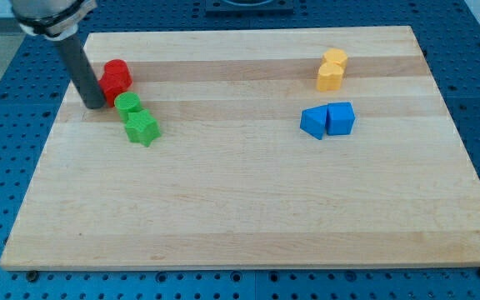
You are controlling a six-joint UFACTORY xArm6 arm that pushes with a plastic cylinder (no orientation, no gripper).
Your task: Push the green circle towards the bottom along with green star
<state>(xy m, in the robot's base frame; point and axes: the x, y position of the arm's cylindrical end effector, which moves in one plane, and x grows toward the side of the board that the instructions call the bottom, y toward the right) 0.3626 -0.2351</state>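
In the upper left of the frame, my tip (95, 105) stands beside the red block (116, 78), left of the green circle (127, 104); the green star (142, 128) touches the circle below. No claw exists.

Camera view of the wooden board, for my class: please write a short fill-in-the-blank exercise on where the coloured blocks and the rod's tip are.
1. My tip stands just to the view's ____ of the green circle.
2. The green star lies directly on the view's ____ side of the green circle.
3. The two blue blocks sit below the ____ blocks on the view's right.
4. The block nearest above the green circle is ____.

Missing words: left; bottom; yellow; red
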